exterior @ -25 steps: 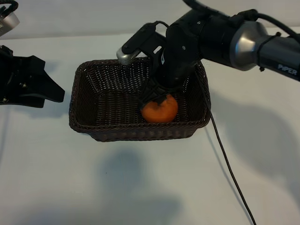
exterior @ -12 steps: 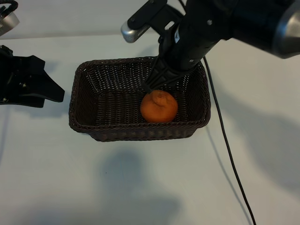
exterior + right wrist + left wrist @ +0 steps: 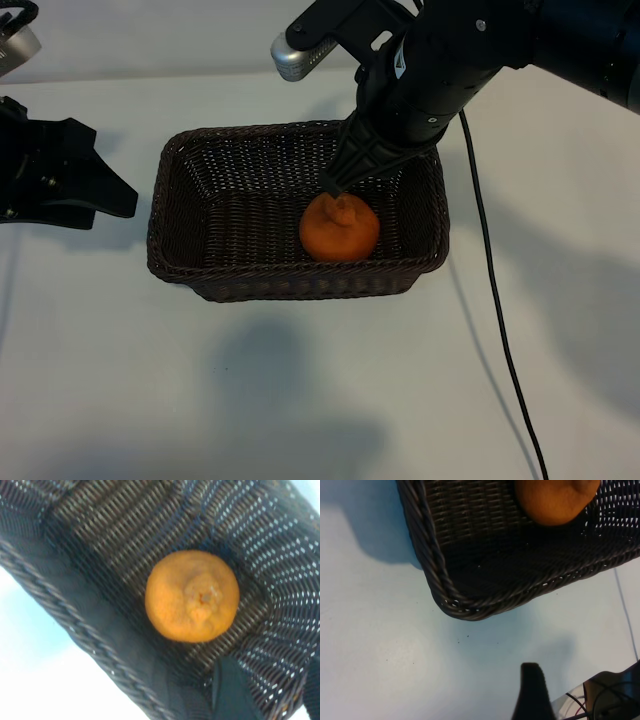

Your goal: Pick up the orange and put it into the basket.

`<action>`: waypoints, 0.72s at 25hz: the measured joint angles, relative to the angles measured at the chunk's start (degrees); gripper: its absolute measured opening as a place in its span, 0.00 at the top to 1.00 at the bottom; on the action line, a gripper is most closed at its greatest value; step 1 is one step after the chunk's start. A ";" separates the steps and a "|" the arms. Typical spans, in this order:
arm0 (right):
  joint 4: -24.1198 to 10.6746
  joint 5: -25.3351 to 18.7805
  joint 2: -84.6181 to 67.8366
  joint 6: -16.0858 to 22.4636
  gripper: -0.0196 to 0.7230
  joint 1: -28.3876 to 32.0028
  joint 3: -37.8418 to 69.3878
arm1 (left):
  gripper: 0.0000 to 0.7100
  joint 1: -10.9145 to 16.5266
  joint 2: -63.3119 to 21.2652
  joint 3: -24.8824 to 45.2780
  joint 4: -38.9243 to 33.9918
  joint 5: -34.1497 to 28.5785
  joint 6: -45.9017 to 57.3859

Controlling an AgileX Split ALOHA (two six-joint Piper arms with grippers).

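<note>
The right gripper (image 3: 335, 184) hangs above the basket (image 3: 200, 270), its dark fingers (image 3: 350, 165) pointing down toward the orange (image 3: 340, 230). The fingers hold nothing: their tips sit just above the fruit's knobby top, clear of it, and in the exterior view they look drawn fairly near each other, though how wide the gap stands cannot be told exactly. The right wrist view looks straight down on the orange (image 3: 192, 595) lying free on the woven floor of the basket (image 3: 100, 645), with two dark fingertips (image 3: 230, 690) at the edge of the picture and not touching the fruit.

The orange rests inside the basket, toward its right half and close to the near wall. The basket stands on the white worktop (image 3: 300, 400).

The left gripper (image 3: 60, 180) is parked at the far left of the worktop, well apart from the basket, its fingers spread and empty; its wrist view shows one fingertip (image 3: 532, 690) over bare worktop near a basket corner (image 3: 465, 610).

A second earlier the right fingers were down around the orange; they have since let it go and risen, and the arm has lifted higher in the picture. The orange has stayed where it was. The "PIPER" lettering seen earlier on the right arm is now out of frame.

A black cable (image 3: 495, 300) trails across the worktop right of the basket.
</note>
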State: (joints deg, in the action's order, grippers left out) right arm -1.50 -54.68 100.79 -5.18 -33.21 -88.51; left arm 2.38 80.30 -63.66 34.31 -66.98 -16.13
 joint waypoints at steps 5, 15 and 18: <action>-0.63 -1.56 0.00 0.17 0.48 0.00 0.00 | 0.24 0.00 0.00 0.00 0.00 0.00 0.00; -6.25 -4.08 -2.79 4.64 0.48 1.10 0.00 | 0.24 0.00 0.00 0.00 0.00 0.00 0.00; -6.35 -5.82 -5.21 5.18 0.48 3.72 0.00 | 0.24 0.00 0.00 0.00 0.00 0.00 0.00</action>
State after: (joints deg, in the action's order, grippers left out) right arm -7.84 -60.50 95.58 0.00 -29.49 -88.51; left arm 2.38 80.30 -63.66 34.31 -66.98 -16.13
